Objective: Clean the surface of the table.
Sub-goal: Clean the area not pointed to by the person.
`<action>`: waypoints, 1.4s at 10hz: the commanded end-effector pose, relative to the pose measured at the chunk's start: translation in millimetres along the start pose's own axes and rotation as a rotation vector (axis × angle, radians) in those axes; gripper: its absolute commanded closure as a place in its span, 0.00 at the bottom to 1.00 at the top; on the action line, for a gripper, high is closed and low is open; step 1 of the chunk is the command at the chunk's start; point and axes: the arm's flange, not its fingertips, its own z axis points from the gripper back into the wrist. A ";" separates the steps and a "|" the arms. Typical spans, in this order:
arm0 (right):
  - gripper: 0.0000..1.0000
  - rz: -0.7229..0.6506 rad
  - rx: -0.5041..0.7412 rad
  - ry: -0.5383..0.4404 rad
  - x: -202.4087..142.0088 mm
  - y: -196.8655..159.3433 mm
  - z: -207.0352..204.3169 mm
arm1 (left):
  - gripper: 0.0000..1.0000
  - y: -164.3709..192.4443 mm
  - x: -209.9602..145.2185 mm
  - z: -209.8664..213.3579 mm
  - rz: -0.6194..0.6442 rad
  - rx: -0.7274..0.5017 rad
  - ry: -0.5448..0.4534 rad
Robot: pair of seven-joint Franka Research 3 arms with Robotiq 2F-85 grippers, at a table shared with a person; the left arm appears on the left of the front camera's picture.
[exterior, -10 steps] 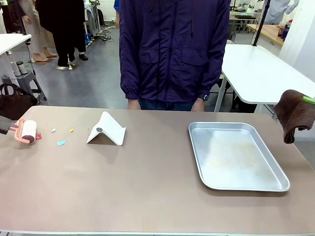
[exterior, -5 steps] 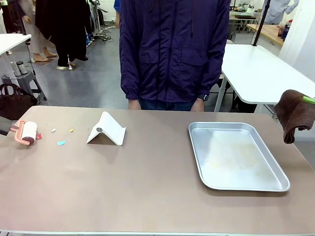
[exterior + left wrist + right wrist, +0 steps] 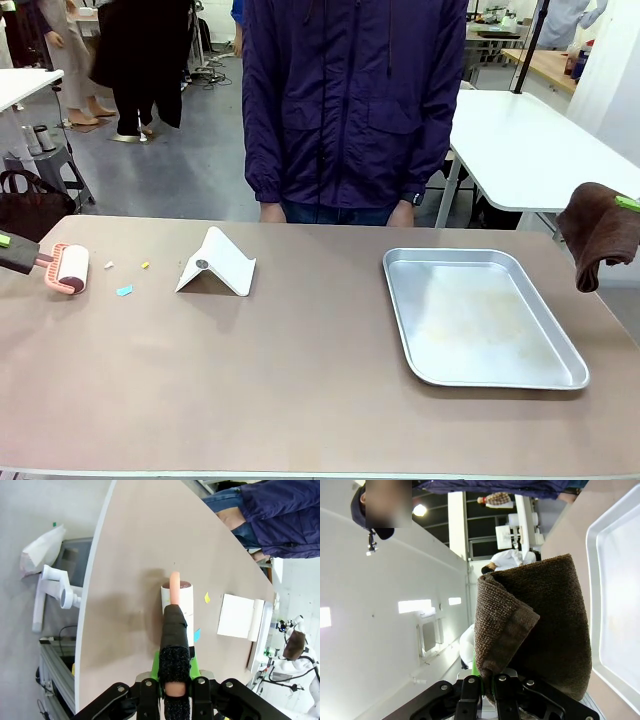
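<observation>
Left gripper [image 3: 175, 682] low, clamping lint roller [image 3: 70, 268] on table [image 3: 300, 380]; right gripper [image 3: 487, 687] clamps raised brown cloth [image 3: 540, 625]

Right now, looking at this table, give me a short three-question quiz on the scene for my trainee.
1. What does the left claw grip? A) a white lint roller with a pink frame B) a yellow sponge C) a spray bottle
2. True or false: the brown terry cloth in the right claw lies inside the silver metal tray.
3. How many loose paper scraps show on the beige-brown table in the front view?
Key: 1 A. 2 False: it hangs in the air, clear of the tray. 3 Three: white, yellow, blue.
</observation>
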 end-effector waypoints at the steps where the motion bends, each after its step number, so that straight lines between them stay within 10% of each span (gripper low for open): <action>1: 1.00 -0.008 0.001 0.015 0.0 6.9 0.6 | 0.78 0.8 -1.2 -16.9 0.012 0.040 0.026; 14: 1.00 -0.008 0.001 0.015 0.0 6.9 0.6 | 0.78 -106.0 11.4 -103.8 0.032 -0.125 -0.019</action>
